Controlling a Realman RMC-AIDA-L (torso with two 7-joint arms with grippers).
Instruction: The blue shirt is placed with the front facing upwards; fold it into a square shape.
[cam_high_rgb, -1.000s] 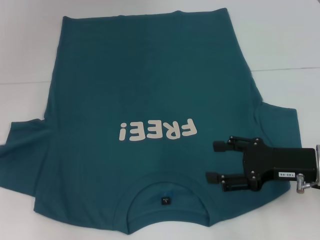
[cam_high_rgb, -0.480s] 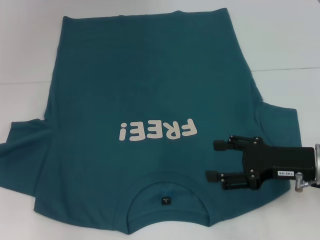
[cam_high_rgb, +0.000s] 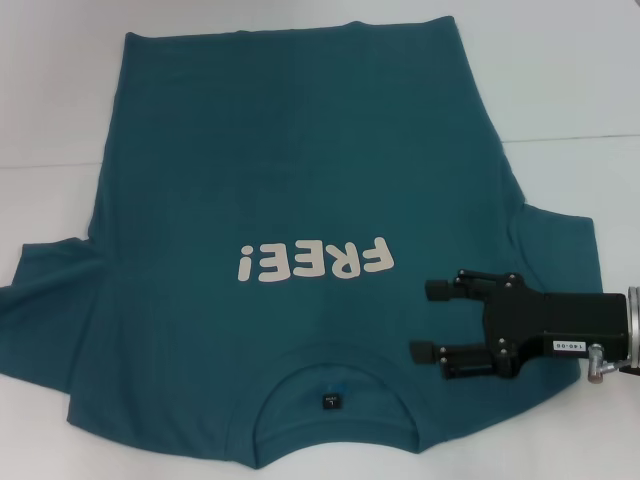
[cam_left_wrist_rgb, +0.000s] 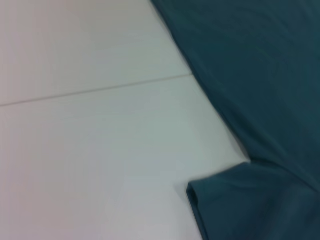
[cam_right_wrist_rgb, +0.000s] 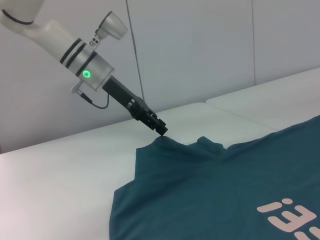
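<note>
The blue shirt (cam_high_rgb: 290, 190) lies flat, front up, on the white table (cam_high_rgb: 560, 90), with its white "FREE!" lettering (cam_high_rgb: 315, 262) facing me upside down and its collar (cam_high_rgb: 335, 395) nearest me. My right gripper (cam_high_rgb: 423, 321) hovers open over the shoulder area beside the collar, fingers pointing toward the lettering. My left gripper (cam_right_wrist_rgb: 161, 131) shows only in the right wrist view. Its tip meets a raised peak of the shirt's (cam_right_wrist_rgb: 210, 180) far sleeve edge, and its fingers look shut on that cloth. The left wrist view shows the shirt's side and sleeve (cam_left_wrist_rgb: 250, 200).
A seam line (cam_high_rgb: 570, 140) runs across the table. White walls (cam_right_wrist_rgb: 200, 50) stand behind it. Bare tabletop (cam_left_wrist_rgb: 90, 150) lies beside the shirt on the left arm's side.
</note>
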